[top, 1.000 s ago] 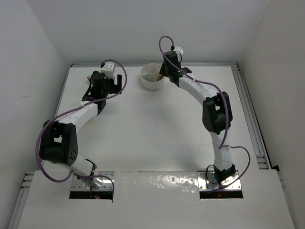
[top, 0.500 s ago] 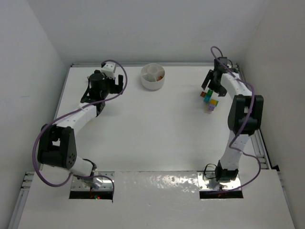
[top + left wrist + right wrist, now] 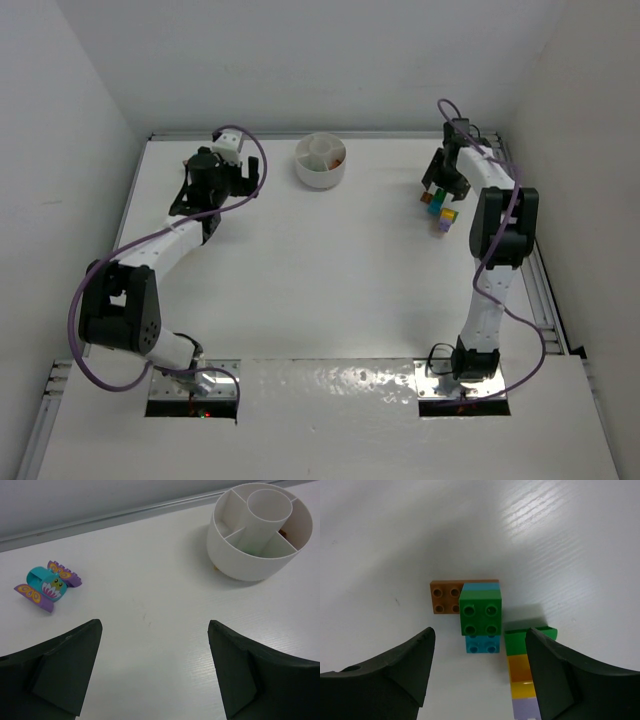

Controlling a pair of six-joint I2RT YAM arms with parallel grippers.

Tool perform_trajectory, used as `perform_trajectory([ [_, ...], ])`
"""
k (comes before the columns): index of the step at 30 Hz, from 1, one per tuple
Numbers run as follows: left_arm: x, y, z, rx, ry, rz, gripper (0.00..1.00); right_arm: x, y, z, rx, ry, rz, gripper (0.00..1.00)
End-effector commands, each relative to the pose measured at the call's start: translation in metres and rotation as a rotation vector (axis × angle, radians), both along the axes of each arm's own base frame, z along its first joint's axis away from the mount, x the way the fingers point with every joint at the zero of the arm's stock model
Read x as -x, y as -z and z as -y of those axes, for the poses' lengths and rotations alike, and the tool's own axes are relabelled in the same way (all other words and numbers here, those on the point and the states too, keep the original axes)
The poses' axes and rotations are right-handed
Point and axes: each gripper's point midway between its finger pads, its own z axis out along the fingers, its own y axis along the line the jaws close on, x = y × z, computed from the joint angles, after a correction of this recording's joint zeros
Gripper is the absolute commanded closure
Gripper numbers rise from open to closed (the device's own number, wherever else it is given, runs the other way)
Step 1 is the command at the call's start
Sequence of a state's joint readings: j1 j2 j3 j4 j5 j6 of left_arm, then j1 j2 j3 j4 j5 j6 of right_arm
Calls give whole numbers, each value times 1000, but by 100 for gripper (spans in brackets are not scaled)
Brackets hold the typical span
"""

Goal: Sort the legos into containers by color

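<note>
Two open grippers, bricks at the right, dish at the back

We see the right gripper [image 3: 477, 672] hanging with jaws spread, empty, over a studded green brick [image 3: 480, 613] stacked on a teal-blue brick [image 3: 482, 645]. An orange-brown brick [image 3: 445, 597] touches them and a coloured strip [image 3: 522, 677] lies just beside, all near the right rail [image 3: 540, 290]. The left gripper [image 3: 155, 665] is also spread and empty, between a purple-and-teal butterfly piece [image 3: 47, 582] and the smooth round white dish [image 3: 240, 562] by the far edge. Bare glossy tabletop [image 3: 330, 270] separates dish and bricks.
</note>
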State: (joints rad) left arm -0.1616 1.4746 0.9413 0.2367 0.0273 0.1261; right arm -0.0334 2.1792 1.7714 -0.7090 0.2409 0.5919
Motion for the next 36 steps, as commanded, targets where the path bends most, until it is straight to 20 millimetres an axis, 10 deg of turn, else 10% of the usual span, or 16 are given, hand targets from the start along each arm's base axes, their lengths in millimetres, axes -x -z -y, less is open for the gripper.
perform_trajectory([
  [1, -10, -25, -2, 21, -9, 67, 15, -16, -3, -2, -14, -7, 36, 29],
  [22, -10, -26, -4, 23, -22, 71, 15, 1, 41, -8, -32, -56, -64, 55],
  [29, -11, -27, -4, 23, -20, 77, 15, 11, 46, -4, -6, -73, -114, 41],
  [36, -11, -31, -3, 23, -13, 88, 15, 5, 47, -7, -15, -105, -93, 73],
])
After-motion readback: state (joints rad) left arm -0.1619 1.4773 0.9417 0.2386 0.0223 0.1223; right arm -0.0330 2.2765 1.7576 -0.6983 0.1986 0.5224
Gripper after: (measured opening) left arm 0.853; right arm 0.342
